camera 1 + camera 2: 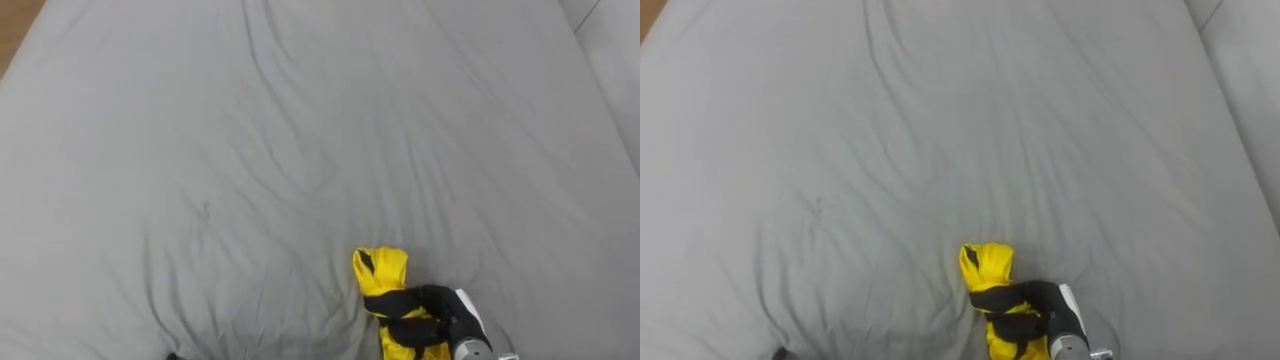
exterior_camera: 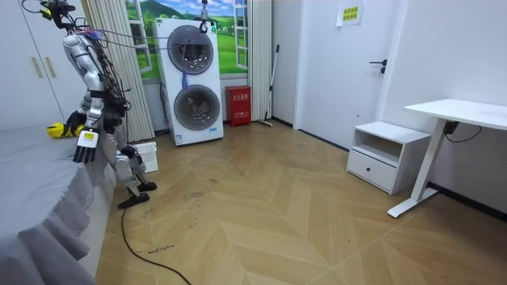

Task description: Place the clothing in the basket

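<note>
A yellow garment [image 1: 383,280] with black trim lies bunched on the grey bed [image 1: 300,130], near its front edge. My right hand [image 1: 425,312] comes in from the lower right, its dark fingers curled round the garment [image 1: 987,270]. In the room view I stand at the bedside, with the right hand [image 2: 72,123] holding the yellow garment [image 2: 54,130] over the mattress. My left hand [image 2: 83,148] hangs by the bed's edge with relaxed fingers. A white basket [image 2: 146,156] stands on the floor just behind my legs.
The grey sheet [image 1: 940,120] spreads wrinkled across the bed. Stacked washing machines [image 2: 193,79] and a red box [image 2: 238,105] stand by the far wall. A white bedside cabinet [image 2: 383,154] and a desk [image 2: 451,119] are at the room view's right, with wooden floor [image 2: 277,214] between.
</note>
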